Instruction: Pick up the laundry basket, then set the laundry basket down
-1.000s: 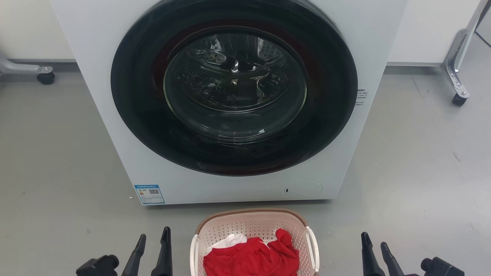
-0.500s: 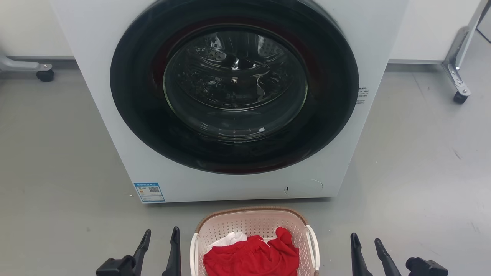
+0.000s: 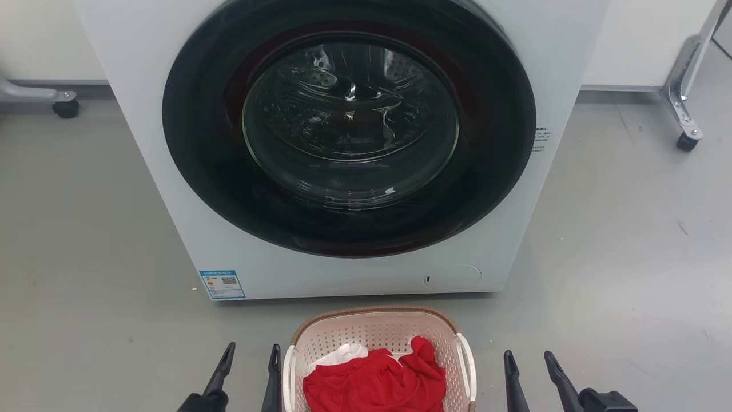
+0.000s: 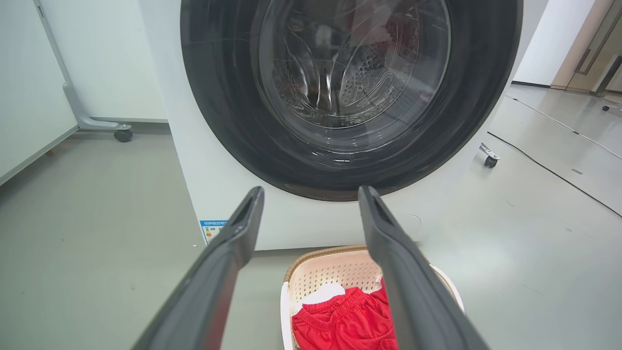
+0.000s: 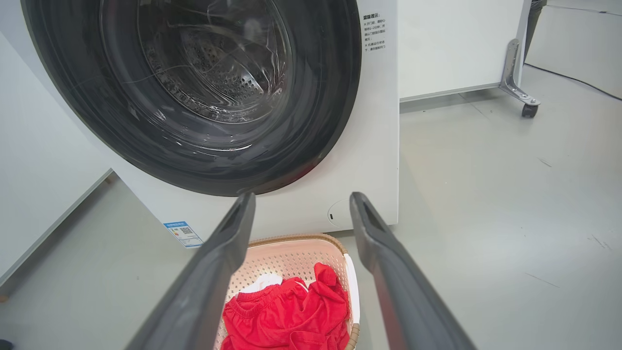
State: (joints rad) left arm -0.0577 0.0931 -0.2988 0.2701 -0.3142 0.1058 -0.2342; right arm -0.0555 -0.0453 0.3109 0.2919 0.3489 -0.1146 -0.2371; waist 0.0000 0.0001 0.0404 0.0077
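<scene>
The laundry basket (image 3: 372, 335) stands upright on the grey floor (image 3: 86, 257) just in front of the washer (image 3: 354, 274), with a narrow strip of floor between its brown rim and the washer's base; it sits roughly centred below the washer's round dark door (image 3: 349, 126), which is closed. Inside the basket lie a crumpled red garment (image 3: 374, 383) and a bit of white cloth (image 3: 343, 355), the cloth on the side nearer the washer's blue label (image 3: 222, 284).

The left gripper (image 3: 253, 357) is low before the washer, on the label's side, pointing at the washer's front; its fingers (image 4: 228, 272) stand moderately apart with only air between them, gripping nothing; the inner one is just beside the basket's white handle (image 3: 288, 372) on that side, and whether it touches cannot be told.

The right gripper (image 3: 528, 360) is before the washer's opposite lower corner, likewise pointing at the washer; its fingers (image 5: 388, 272) are spread to about the same gap and are empty; a strip of floor shows between its inner finger and the basket's other white handle (image 3: 470, 363), so the two are apart.

In both wrist views the basket shows low down, partly behind one finger, with the washer's door above the fingertips.
</scene>
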